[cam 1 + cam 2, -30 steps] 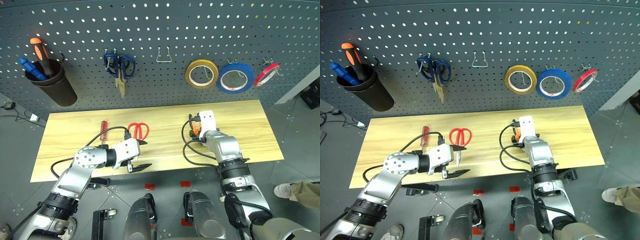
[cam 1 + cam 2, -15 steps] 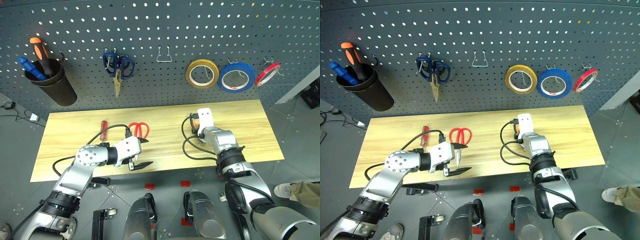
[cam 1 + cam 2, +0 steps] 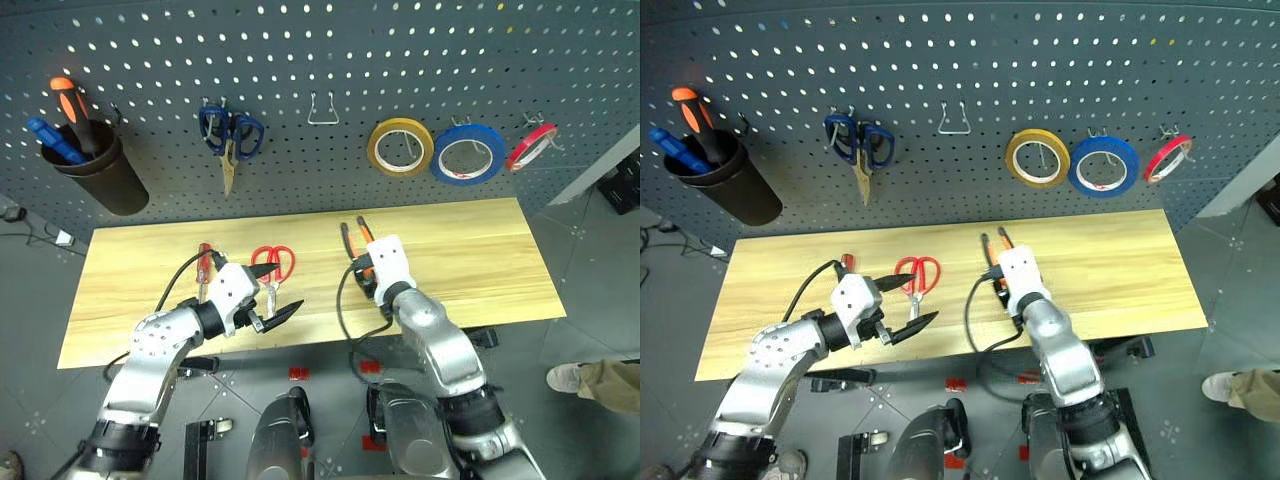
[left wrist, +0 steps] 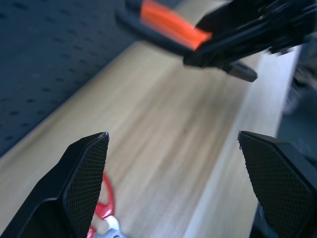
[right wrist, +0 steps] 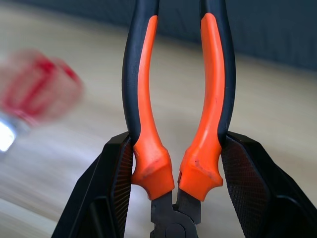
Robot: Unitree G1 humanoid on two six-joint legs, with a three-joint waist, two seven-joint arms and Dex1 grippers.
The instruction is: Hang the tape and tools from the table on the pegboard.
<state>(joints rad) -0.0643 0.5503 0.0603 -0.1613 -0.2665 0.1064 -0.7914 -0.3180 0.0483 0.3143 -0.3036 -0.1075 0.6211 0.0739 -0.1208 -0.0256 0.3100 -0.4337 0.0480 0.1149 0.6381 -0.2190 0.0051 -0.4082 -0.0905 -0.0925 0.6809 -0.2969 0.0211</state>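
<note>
Since a second ago the right claw has lifted off the surface and swung toward the middle, and it now carries the pliers, which it had been reaching down onto. Its two black fingers press against the lower ends of the orange-and-black handles, one on each side, with the handles pointing away from the wrist toward the pegboard. The left claw has risen a little over the front part of the surface; its fingers stand wide apart with nothing between them.

The red-handled scissors lie flat on the wood just beyond the left claw, and the small red-handled screwdriver lies just beside them on the left (partly behind the left arm's cable).

On the pegboard the blue tape already hangs on a hook between a yellow tape roll and a red tape roll. Further left, blue-handled scissors hang blades down, an empty wire hook sits between them and the tapes, and a dark cup on the far left holds an orange screwdriver and a blue one.
</note>
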